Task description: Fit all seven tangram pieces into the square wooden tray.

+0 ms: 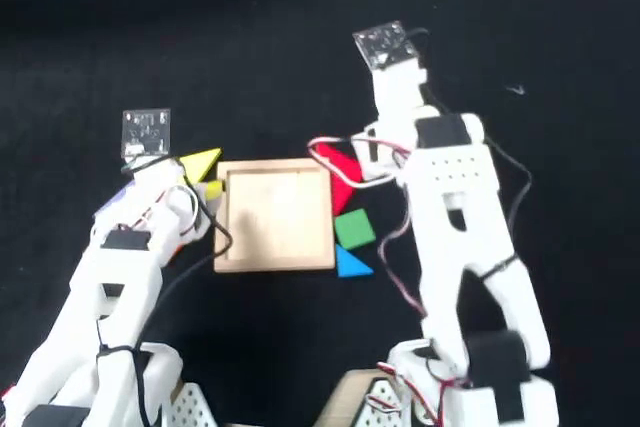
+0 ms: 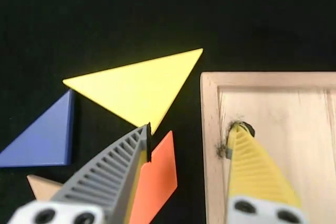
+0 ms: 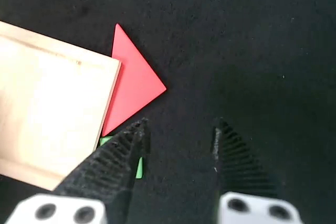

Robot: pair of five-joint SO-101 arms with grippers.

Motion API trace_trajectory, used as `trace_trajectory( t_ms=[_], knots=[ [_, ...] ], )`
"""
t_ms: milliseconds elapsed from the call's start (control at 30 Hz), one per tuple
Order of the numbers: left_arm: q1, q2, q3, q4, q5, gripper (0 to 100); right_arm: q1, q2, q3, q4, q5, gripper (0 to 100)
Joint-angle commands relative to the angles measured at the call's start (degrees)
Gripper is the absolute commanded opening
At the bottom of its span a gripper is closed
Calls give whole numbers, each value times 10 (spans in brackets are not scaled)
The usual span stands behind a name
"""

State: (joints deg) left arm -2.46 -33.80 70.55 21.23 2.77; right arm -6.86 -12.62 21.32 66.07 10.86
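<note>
The left gripper (image 2: 192, 126) is spread open and empty astride the left wall of the square wooden tray (image 2: 210, 108), yellow finger (image 2: 252, 166) inside, grey finger (image 2: 113, 174) outside over the orange piece (image 2: 160, 182) at the tip of the yellow triangle (image 2: 139, 85). A dark blue triangle (image 2: 47, 137) and a tan piece (image 2: 41, 184) lie just beyond. At the tray's other side the right gripper (image 3: 180, 124) hangs open, holding nothing, beside the red triangle (image 3: 131, 90) lying against the tray's wall, with the green square (image 1: 354, 228) and a light blue triangle (image 1: 350, 264) near.
</note>
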Motion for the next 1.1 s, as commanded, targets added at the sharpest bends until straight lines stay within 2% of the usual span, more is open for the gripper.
trace_trajectory(
  t_ms=[0, 200, 300, 500, 800, 1067],
  knots=[
    [-6, -8, -2, -11, 5, 245, -14, 26, -51, -25, -1, 211],
    [-6, -8, -2, -11, 5, 245, -91, 101, -61, -39, -1, 373],
    [-6, -8, -2, -11, 7, 245, -96, 140, -66, -87, -1, 378],
    [-7, -8, -2, -11, 8, 245, -54, 241, -87, -187, -5, 378],
    [-4, -4, -6, -11, 6, 245, -21, 402, -216, -177, -2, 378],
    [-2, -4, -6, -11, 5, 245, -78, 418, -284, -52, -3, 378]
  ],
)
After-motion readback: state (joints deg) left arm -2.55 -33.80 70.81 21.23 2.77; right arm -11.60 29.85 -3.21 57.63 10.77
